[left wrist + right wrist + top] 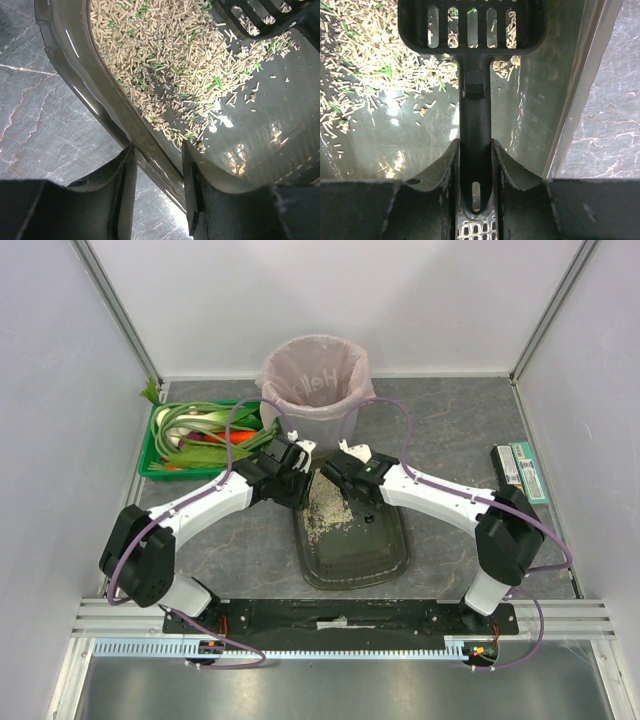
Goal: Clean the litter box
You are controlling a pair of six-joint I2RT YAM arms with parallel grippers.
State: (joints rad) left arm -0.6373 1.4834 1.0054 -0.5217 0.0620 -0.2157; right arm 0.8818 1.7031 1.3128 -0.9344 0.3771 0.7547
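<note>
The litter box (398, 562) is a dark olive tray in the middle of the table, with beige litter (328, 512) heaped at its far end. My left gripper (298, 483) straddles the box's left rim (75, 65), one finger outside and one inside the wall, and is shut on it (159, 147). Pellets (165, 45) with green flecks lie just beyond the fingers. My right gripper (475, 145) is shut on the handle of a black slotted scoop (472, 30). The scoop's head rests in the litter near the box's right wall (580, 75) and shows at the top edge of the left wrist view (260, 17).
A grey bin with a pink bag (316, 380) stands just behind the box. A green crate (150, 468) of vegetables sits at the back left. Flat packets (520, 470) lie at the right edge. White walls enclose the table on three sides.
</note>
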